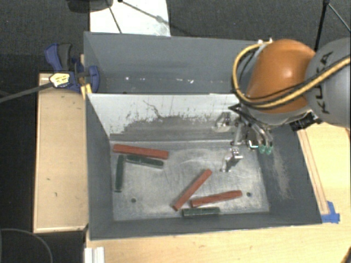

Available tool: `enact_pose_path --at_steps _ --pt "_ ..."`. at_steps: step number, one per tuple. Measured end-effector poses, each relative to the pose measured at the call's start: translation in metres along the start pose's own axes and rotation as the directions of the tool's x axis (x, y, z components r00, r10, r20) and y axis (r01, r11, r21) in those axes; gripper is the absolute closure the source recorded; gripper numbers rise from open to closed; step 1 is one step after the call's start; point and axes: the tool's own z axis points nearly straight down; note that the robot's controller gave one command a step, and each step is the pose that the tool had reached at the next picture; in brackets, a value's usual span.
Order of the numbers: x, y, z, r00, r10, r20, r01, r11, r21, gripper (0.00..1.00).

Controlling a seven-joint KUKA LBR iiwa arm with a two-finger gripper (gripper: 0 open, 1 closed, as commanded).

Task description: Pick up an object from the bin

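My gripper [231,162] hangs low over the right half of the bin floor, under the orange dome. Just below and left of it lies a red-brown bar [192,189], set diagonally, its upper end closest to the gripper. A second red-brown bar [216,198] lies nearly level below the gripper, touching the lower part of the diagonal one. A short dark green bar [201,212] rests along the bin's front edge beneath both. I see nothing held in the gripper.
At the left of the bin floor lie a long red-brown bar [140,151], a dark green bar [143,161] right under it, and an upright dark green bar [118,173]. The bin's sloped walls rise on all sides. The arm comes in from the right.
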Motion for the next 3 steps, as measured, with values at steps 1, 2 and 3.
enact_pose_path --at_steps 1,2,3 --pt "-0.002 0.0 -0.004 1.0 0.0 0.008 0.0 1.0 0.0 0.0" --pt "-0.003 0.008 0.03 0.999 -0.051 0.014 0.051 0.999 0.001 0.0" --pt "0.03 0.024 0.127 0.979 -0.204 0.017 0.204 0.979 0.003 1.0"
